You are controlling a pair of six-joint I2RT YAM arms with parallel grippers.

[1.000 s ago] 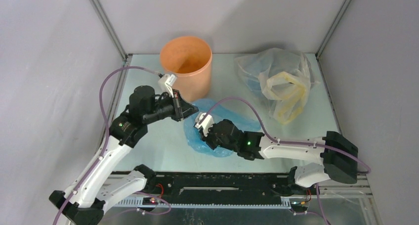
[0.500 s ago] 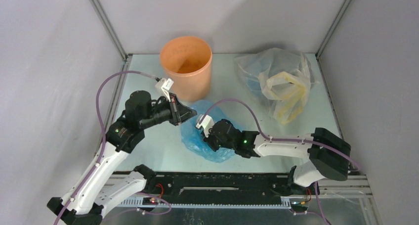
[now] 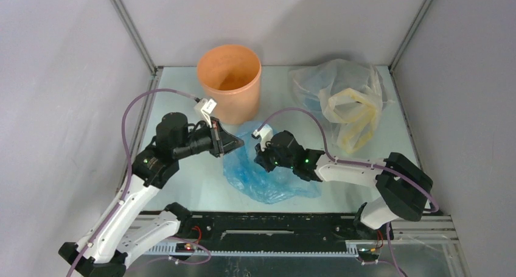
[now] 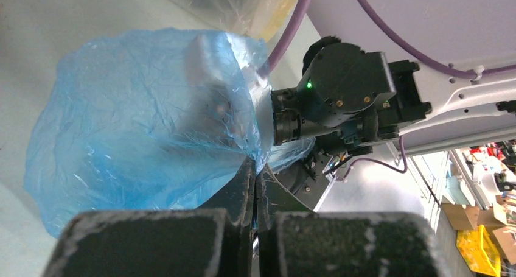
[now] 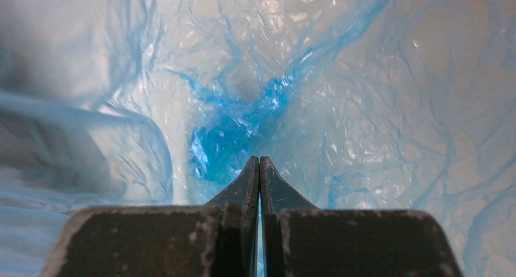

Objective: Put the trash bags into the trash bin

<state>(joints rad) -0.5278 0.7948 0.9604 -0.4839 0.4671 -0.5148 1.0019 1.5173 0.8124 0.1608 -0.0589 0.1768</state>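
The trash bag (image 3: 263,175), thin wrinkled light-blue film, hangs between my two grippers just in front of the orange trash bin (image 3: 229,82). My left gripper (image 3: 238,144) is shut on one edge of the bag; in the left wrist view (image 4: 255,162) the film (image 4: 140,119) bunches at its fingertips. My right gripper (image 3: 260,158) is shut, its fingers buried in the bag. In the right wrist view (image 5: 259,161) blue film (image 5: 365,106) fills the picture and a darker fold runs into the shut tips.
A large clear plastic sack (image 3: 344,100) with pale yellow contents lies at the back right. Grey walls close in the left, right and back. The black rail (image 3: 274,225) runs along the near edge.
The bag was already lifted and drawn up. My right gripper moved back and to the right with the film. My left gripper stayed shut on its edge.
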